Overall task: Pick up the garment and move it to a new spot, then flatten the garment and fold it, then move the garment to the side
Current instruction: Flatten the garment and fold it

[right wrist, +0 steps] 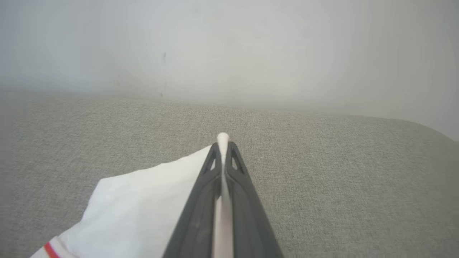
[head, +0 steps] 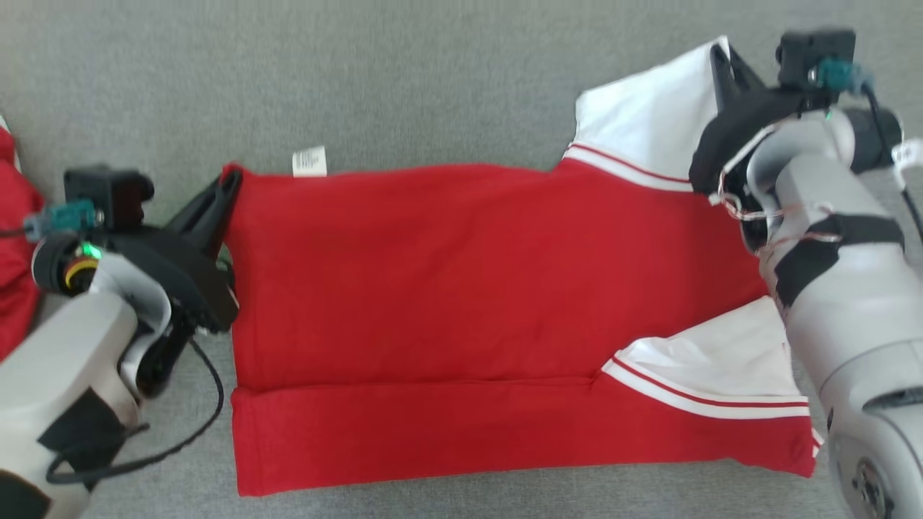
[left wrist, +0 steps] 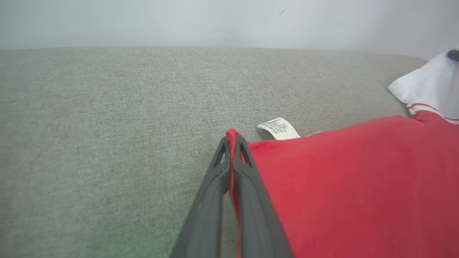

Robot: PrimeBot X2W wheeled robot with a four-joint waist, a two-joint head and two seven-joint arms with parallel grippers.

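one white label (head: 310,161) on garment (head: 461,288) edge

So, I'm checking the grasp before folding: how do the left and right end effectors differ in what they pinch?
The left end effector pinches a red corner of the garment beside its white label; the right end effector pinches the tip of a white sleeve. The left sits at the garment's left edge, the right at its far right. Both are shut on fabric.
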